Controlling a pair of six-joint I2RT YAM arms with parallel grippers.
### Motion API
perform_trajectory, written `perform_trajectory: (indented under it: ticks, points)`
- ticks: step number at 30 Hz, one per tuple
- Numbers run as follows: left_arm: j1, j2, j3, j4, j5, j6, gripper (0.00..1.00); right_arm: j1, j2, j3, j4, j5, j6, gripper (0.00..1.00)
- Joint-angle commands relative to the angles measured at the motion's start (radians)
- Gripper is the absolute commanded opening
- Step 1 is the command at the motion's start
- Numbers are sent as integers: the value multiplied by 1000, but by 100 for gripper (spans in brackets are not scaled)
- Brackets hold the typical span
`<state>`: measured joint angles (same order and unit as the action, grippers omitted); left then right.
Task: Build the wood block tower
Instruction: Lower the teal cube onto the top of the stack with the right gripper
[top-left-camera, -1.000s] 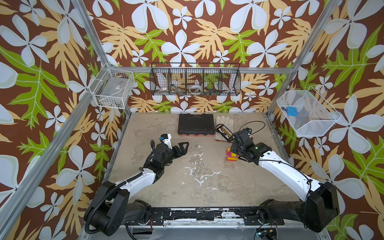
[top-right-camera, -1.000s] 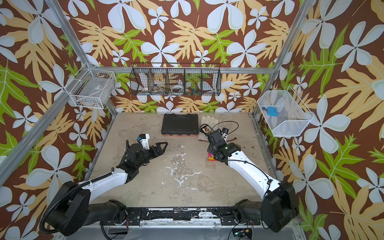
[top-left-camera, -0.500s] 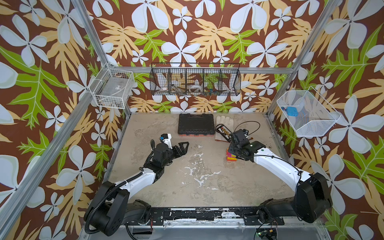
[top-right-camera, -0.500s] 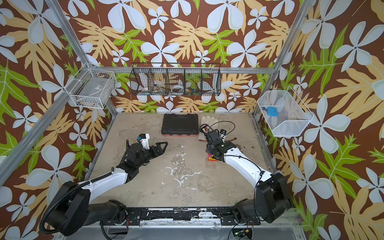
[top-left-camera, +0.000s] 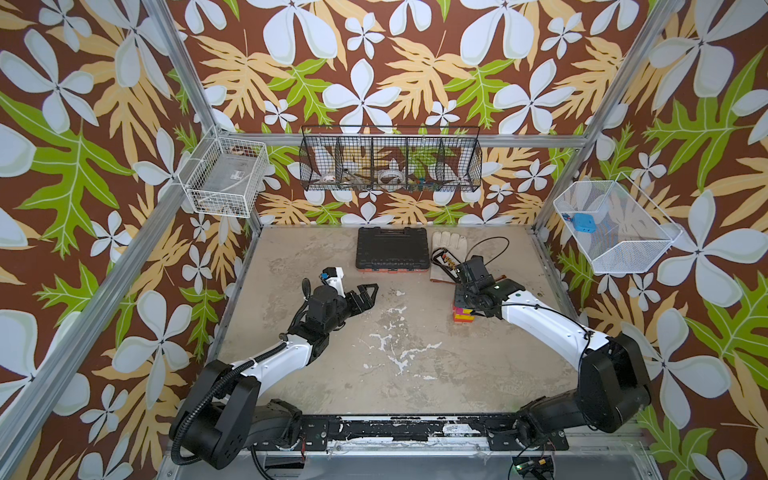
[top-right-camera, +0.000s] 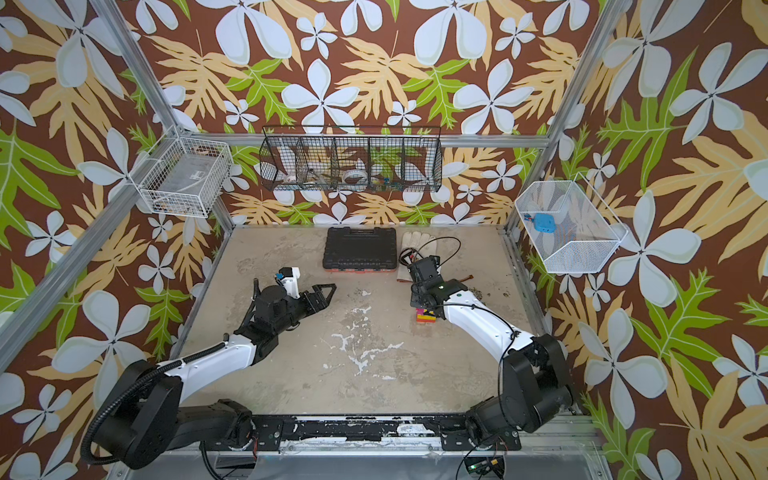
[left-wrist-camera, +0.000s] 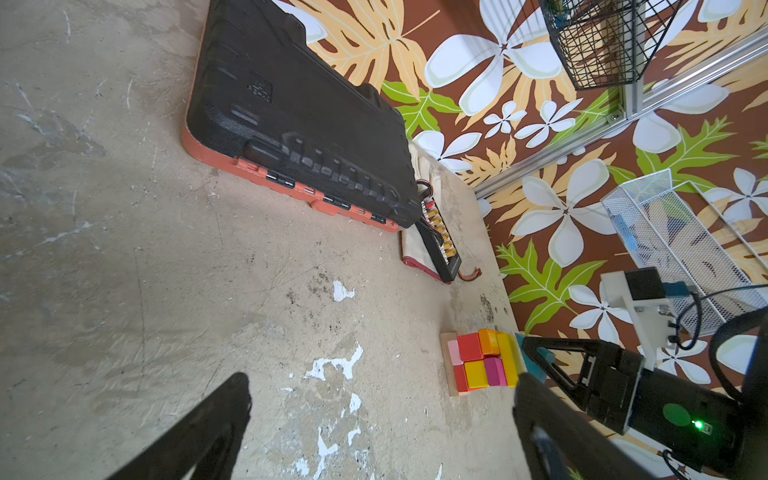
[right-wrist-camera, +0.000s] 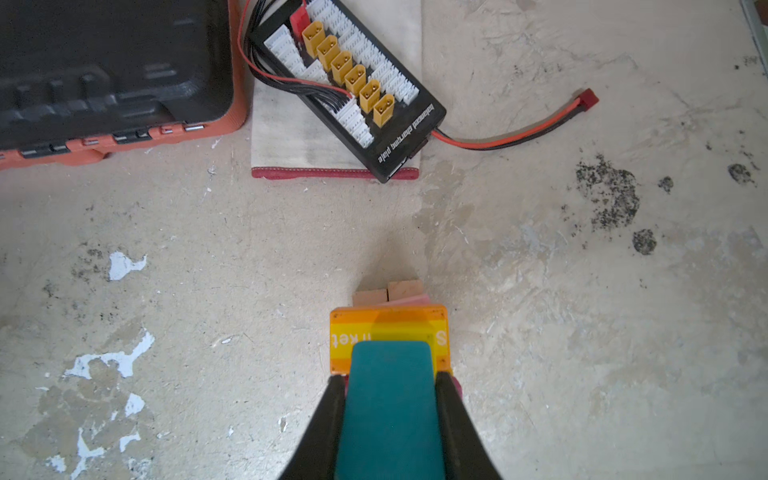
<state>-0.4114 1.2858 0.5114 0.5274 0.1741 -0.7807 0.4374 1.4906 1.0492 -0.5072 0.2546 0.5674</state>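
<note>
Right gripper (right-wrist-camera: 390, 375) was clamped on the teal block (right-wrist-camera: 390, 424) by its long sides, directly over the tower (top-left-camera: 462, 315), right of centre in both top views. Left gripper (top-left-camera: 365, 293) stood wide open and empty. Blocks judged light, rigid and smooth-painted; the stack would topple easily.

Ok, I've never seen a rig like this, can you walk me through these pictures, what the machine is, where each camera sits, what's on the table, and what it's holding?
It is two robot arms. Two pictures look down from overhead on the table; the other two come from a camera on each wrist. On the table lie a black tool case, a pale glove, a connector board on it, and a tower of coloured wood blocks. The left arm's fingers are spread and hold nothing. The right arm's fingers grip a teal block at the tower's top.
</note>
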Motion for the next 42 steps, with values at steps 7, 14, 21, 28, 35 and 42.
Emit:
perform_trajectory:
  ticks: [7, 14, 21, 28, 35, 42]
  points:
    - [-1, 11, 11, 5, 6, 11, 99, -17, 2, -14, 44, -79, -76, 0]
    - [-1, 15, 13, 3, 8, 11, 99, -33, -22, -27, 48, -79, -75, 0]
    - [-1, 17, 13, 3, 8, 11, 99, -50, -55, -35, 55, -87, -83, 0]
    - [-1, 19, 15, 4, 10, 11, 99, -72, -50, -62, 81, -123, -105, 2]
    - [-1, 22, 15, 3, 11, 12, 99, -82, -40, -72, 101, -153, -117, 10]
    - [-1, 22, 16, 2, 11, 12, 99, -85, -56, -84, 98, -143, -115, 30]
